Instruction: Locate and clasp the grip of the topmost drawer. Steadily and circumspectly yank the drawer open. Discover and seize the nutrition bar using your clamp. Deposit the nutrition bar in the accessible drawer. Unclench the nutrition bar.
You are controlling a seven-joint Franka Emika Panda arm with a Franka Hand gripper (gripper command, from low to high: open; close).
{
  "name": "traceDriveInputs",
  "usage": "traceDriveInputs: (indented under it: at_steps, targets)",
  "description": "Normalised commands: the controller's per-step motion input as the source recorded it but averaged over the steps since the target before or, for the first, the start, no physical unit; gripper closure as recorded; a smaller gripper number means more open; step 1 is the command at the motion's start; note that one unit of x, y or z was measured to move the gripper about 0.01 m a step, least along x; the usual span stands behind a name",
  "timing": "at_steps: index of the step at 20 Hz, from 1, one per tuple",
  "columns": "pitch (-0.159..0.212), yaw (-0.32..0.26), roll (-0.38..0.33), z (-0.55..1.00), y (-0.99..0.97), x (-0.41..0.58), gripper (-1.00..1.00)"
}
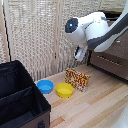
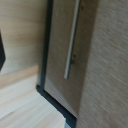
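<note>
- the clamp [image 1: 80, 54], a rounded white head with short dark fingers on the white robot arm, hangs in the air in front of the dresser, touching nothing; whether its fingers stand apart or together cannot be told from either view.
- the topmost drawer [image 2: 67, 60], a wide grey-brown wooden drawer with a flat front, is pulled open and juts out over the closed lower drawer.
- the lower drawer's silver bar handle [image 2: 72, 42] stands a little proud of the front on small posts. it should be stiff and smooth, so a firm pinch across the middle of the bar, then a straight pull, seems the safest hold; gripped near one end it might rack the drawer.
- the nutrition bar [image 1: 77, 78], a flat yellow-orange packet with red print, stands on edge on the pale wooden table [image 1: 95, 107], just beside a yellow bowl [image 1: 64, 90]. it is likely light and slightly crushable, best taken across its thin faces with gentle pressure.
- a blue bowl [image 1: 45, 86] sits further out, near a black fabric box [image 1: 20, 97].
</note>
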Motion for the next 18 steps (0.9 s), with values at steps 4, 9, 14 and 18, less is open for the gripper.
traceDriveInputs:
  at_steps: [4,9,14,18]
  targets:
    - [0.091,-0.046,0.279,0.25,0.02,0.304,-1.00]
    - [0.078,-0.065,0.280,0.25,0.04,0.317,-1.00]
    - [0.052,-0.129,0.315,0.14,0.09,0.250,-1.00]
    - [0.011,-0.262,0.245,0.25,0.07,0.090,-1.00]
